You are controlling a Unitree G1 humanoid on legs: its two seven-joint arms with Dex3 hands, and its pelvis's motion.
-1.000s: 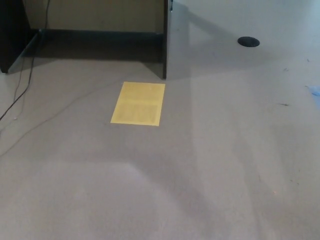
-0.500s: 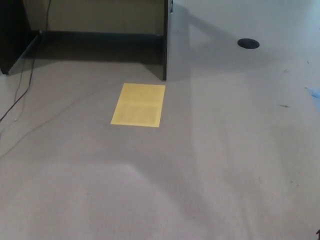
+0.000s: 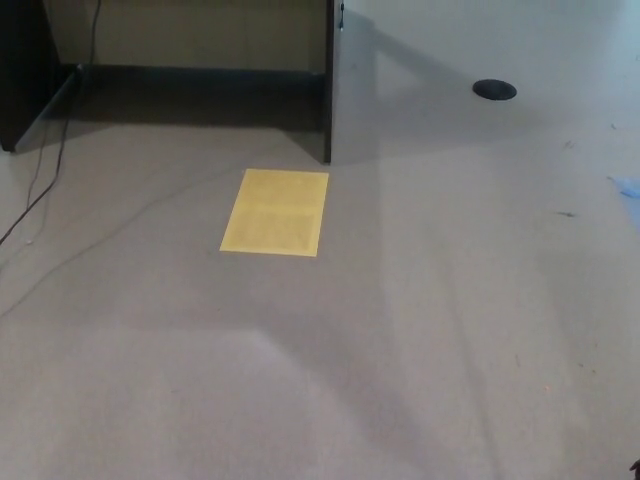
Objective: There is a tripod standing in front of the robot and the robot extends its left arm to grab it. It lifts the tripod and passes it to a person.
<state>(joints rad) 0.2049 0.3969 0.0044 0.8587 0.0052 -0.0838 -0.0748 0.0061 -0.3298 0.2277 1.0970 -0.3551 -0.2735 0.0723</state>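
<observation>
Looking down at bare floor from my head view — no tripod anywhere in frame, no person, and neither hand shows, so I can't tell the state of the fingers or whether anything is held. Change since a second ago: the whole picture has slid slightly, the yellow sheet and the dark round disc both shifting together — that's the camera moving, not the things. For the task it settles nothing; the tripod could be off-frame standing or already handed over. Cable trails at left by the dark furniture. The sheet carries faint print, too small to read; no brands visible.
</observation>
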